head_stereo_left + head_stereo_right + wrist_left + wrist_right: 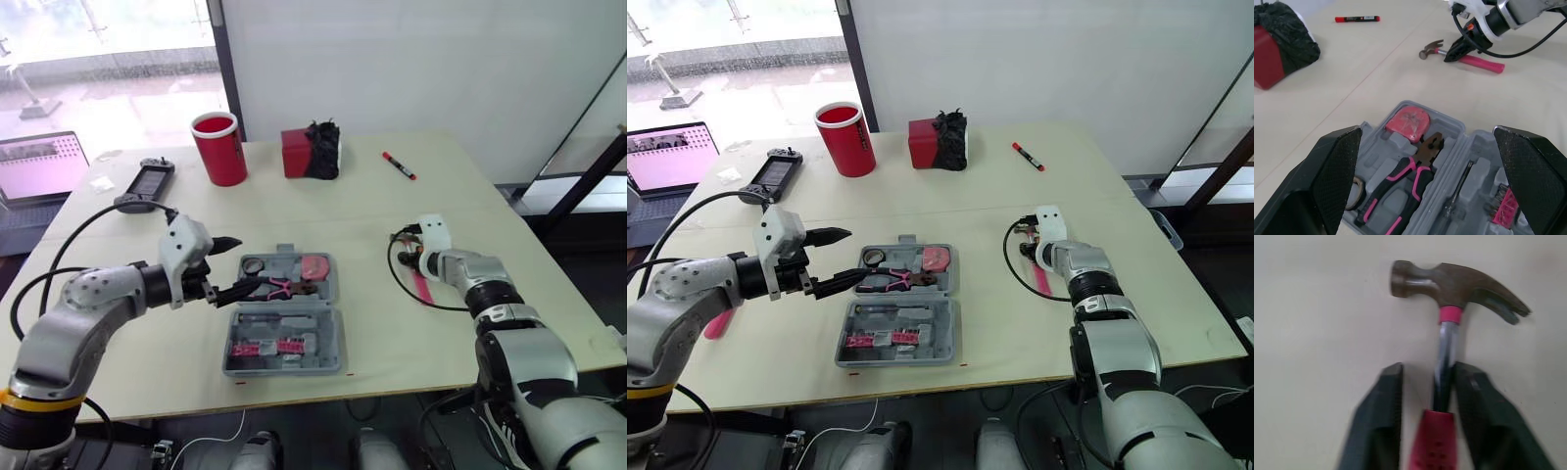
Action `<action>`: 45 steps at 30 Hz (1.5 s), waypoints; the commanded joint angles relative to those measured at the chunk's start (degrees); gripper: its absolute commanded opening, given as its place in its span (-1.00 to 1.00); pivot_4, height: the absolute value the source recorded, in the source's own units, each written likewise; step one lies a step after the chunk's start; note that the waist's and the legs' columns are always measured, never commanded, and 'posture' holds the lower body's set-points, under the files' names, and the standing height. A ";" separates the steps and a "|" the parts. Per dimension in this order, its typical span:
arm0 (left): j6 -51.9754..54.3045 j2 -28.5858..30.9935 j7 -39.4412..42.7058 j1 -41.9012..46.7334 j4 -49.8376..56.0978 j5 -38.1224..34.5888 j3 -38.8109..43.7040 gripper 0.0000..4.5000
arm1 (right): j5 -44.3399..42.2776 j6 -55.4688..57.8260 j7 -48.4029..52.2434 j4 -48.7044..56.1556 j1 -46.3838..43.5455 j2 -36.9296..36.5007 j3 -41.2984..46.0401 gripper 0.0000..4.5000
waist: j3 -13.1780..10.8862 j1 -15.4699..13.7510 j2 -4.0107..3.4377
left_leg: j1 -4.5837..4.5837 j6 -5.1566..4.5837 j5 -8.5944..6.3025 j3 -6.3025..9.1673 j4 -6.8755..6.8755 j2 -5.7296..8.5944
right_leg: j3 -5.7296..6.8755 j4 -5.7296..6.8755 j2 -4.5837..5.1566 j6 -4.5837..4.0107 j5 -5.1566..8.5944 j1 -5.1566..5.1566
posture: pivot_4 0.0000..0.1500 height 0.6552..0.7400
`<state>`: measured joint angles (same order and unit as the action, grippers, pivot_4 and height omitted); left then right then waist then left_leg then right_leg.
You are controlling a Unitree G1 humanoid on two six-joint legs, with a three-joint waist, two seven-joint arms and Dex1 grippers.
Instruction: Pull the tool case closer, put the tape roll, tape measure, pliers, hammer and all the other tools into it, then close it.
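Five tools sit packed, by the look of the open grey plastic tool case [333, 338] near the counter's [470, 323] front edge: holds pink-and-black-handled pliers [1410, 181], a rounded pink tape measure [1408, 121] and a tape roll [1355, 188] in the far half, plus a slim screwdriver and a pink rack of bits [1501, 213] in the near half.

Now on the hammer step, judging by that. Finds the steel claw hammer with the pink grip [1449, 284] flat on the counter, well to the right of the case. Straddles its bare shaft with the right gripper [1428, 369], just above the grip: fingers spread either side, one seemingly touching the steel, the other apart, so not clenched yet. Hovers the left gripper [250, 262] over the case's left edge, fingers released wide, grasping nothing.

Next calls for a firm squeeze on the shaft, a lift, then a carry leftwards to the case, likely with the left gripper drawn clear. Risks a swing of the heavy head on so thin a hold.

Cannot tell which slot suits the hammer. Cannot see the whole tape roll, half cut off behind a left finger. Unclear whether to count the red marker [399, 165] on the far side as a tool.
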<state>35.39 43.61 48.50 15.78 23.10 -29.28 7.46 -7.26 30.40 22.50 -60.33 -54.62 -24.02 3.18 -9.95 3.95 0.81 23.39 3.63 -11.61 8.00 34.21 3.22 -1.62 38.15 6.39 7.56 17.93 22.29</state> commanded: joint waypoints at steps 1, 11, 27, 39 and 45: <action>-1.93 -0.54 0.39 1.71 -0.45 0.48 -1.19 1.00 | -0.70 7.29 3.09 10.02 4.47 -0.96 -0.39 -0.98 | 0.01 -0.01 0.00 | 0.00 0.00 0.00 0.01 0.00 0.00 | 0.00 0.01 0.00 0.00 0.00 -0.01 | 1.00 1.00; -4.67 -1.85 2.58 3.42 -3.96 2.01 -5.18 1.00 | -7.34 39.00 -4.10 67.13 29.81 5.25 4.01 -1.00 | 0.03 -1.04 -0.01 | 0.02 0.00 -0.01 0.09 0.00 -0.01 | 0.01 0.01 -0.02 0.00 0.01 0.02 | 1.00 1.00; -5.73 -1.57 3.58 2.19 -5.26 2.08 -4.22 1.00 | -5.53 41.05 -5.01 77.72 32.13 -1.63 -1.49 0.26 | 0.01 -1.43 -0.06 | 0.03 0.00 -0.01 0.04 0.00 0.04 | -0.01 -0.02 0.04 0.00 0.00 0.03 | 1.00 1.00; -4.52 -1.54 0.78 -3.81 -1.84 1.26 -1.00 1.00 | 15.41 -21.66 44.08 60.83 9.10 -33.21 -38.71 0.98 | -0.03 -0.99 -0.04 | 0.02 -0.02 -0.03 -0.06 0.01 0.01 | 0.07 -0.13 0.08 0.07 0.03 -0.01 | 1.00 1.00; -3.65 -1.57 -1.23 -7.61 1.02 0.68 1.19 1.00 | 29.67 -62.36 45.81 40.91 0.00 -29.47 -46.47 0.98 | -0.04 -0.92 -0.03 | 0.02 0.01 -0.02 -0.06 0.01 0.00 | 0.06 -0.12 0.10 0.05 0.02 0.02 | 1.00 1.00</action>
<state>31.52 41.81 48.02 8.41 21.70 -27.68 6.54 19.34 -23.26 68.09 -16.28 -52.65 -54.47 -42.70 -9.99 3.03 0.78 23.41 3.66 -11.62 7.95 34.22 3.21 -1.56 38.04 6.48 7.60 17.95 22.31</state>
